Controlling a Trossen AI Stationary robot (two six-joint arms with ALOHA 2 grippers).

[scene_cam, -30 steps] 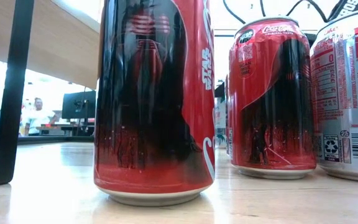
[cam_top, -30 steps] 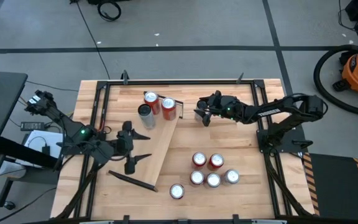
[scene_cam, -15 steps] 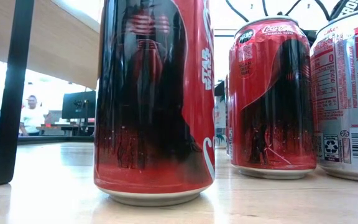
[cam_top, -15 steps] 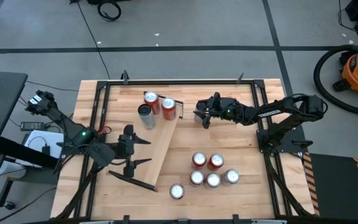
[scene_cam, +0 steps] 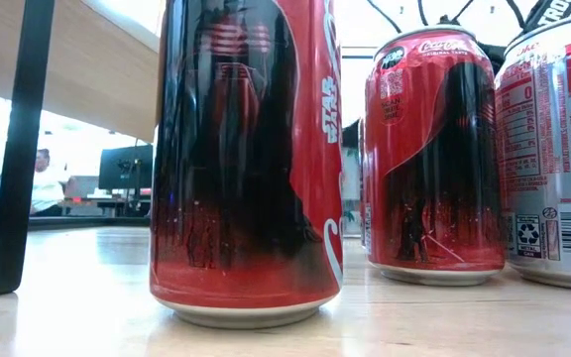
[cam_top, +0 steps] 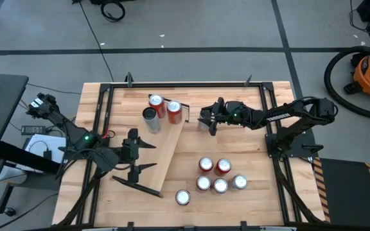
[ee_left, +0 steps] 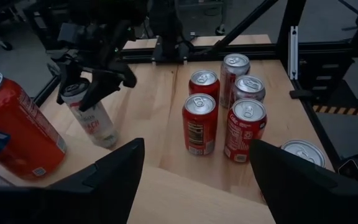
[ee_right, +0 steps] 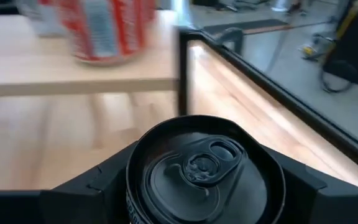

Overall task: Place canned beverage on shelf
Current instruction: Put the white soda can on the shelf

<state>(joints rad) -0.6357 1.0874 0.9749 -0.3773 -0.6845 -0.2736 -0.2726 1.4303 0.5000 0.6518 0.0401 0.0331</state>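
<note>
Right gripper (cam_top: pixel 205 122): over the tabletop just beside the shelf's far end, its jaws set either side of an upright silver can (ee_left: pixel 95 119); from the wrist the can's dark lid (ee_right: pixel 202 165) sits squarely between the fingers (ee_right: pixel 291 186), which look to be closing on it, though contact is hard to confirm.
Can's long axis: vertical, rim up.
Shelf (cam_top: pixel 162 157): a pale plank lying diagonally, three cans (cam_top: pixel 158 109) already grouped at its far end.
Key relation: the shelf lies to the robot's left of the can, close by.
Nearer arm: the right.
Left gripper (cam_top: pixel 140 154): fingers spread, empty, over the shelf's middle.
Spare cans (cam_top: pixel 218 176): clustered near the front.
</note>
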